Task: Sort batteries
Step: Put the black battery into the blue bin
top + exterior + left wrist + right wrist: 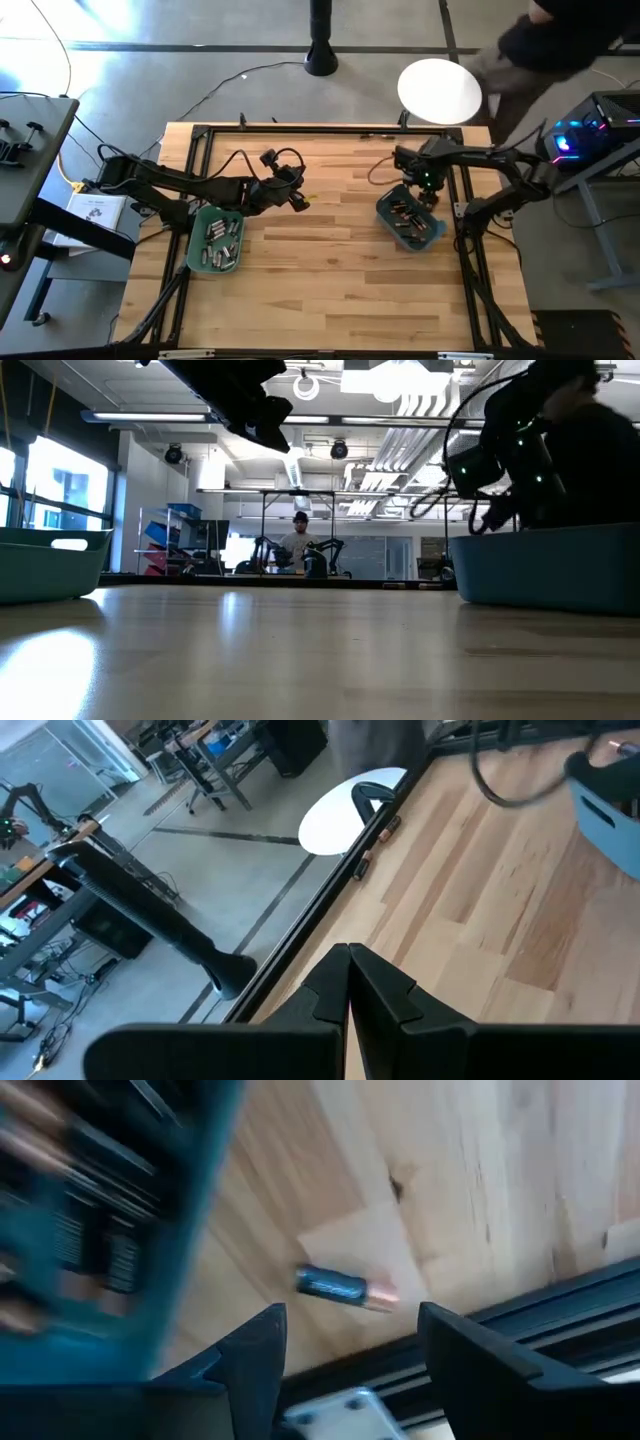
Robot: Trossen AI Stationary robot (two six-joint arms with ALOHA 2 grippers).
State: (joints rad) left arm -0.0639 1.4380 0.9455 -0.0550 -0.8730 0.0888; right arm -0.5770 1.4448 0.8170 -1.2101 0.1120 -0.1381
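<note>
Right gripper [350, 1355]: I see jaws apart, over a battery [345, 1288] lying beside the blue bin [410, 222].
Left gripper [349, 988]: jaws together, near the green bin [215, 243].

**What I am made of**

My two arms are dark, nearly black, built of jointed segments with loose black cables looping off them. My left gripper [348, 982] ends in two matte black, angular fingers. My right gripper [350, 1350] has the same flat black fingers. Small green lights glow on my right wrist.
</note>
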